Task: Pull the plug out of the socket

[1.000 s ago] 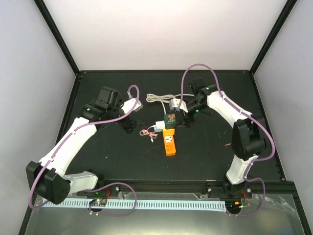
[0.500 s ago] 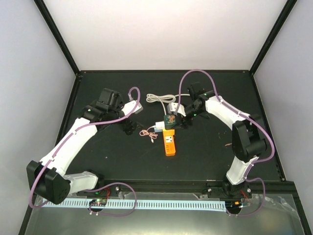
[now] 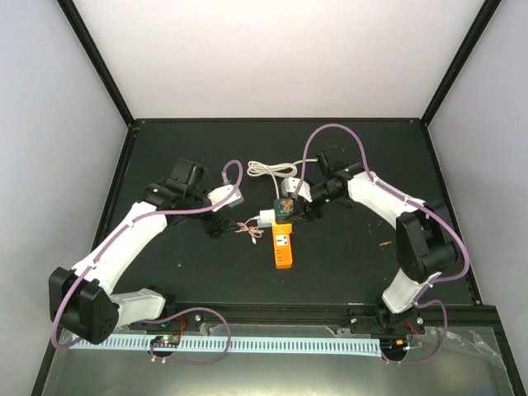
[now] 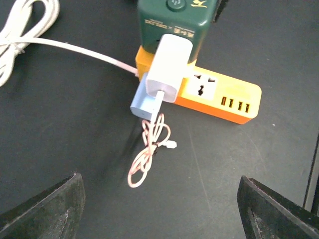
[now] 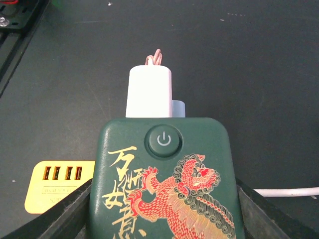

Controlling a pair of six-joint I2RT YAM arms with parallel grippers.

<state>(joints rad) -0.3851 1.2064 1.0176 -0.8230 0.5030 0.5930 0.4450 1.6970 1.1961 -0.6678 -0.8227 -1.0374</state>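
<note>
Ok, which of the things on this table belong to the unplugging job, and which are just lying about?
Job:
- white plug
- orange power strip
- green plug adapter, between the fingers of the right gripper

Lying about:
- blue adapter
- thin pink cable
- coiled white cord
</note>
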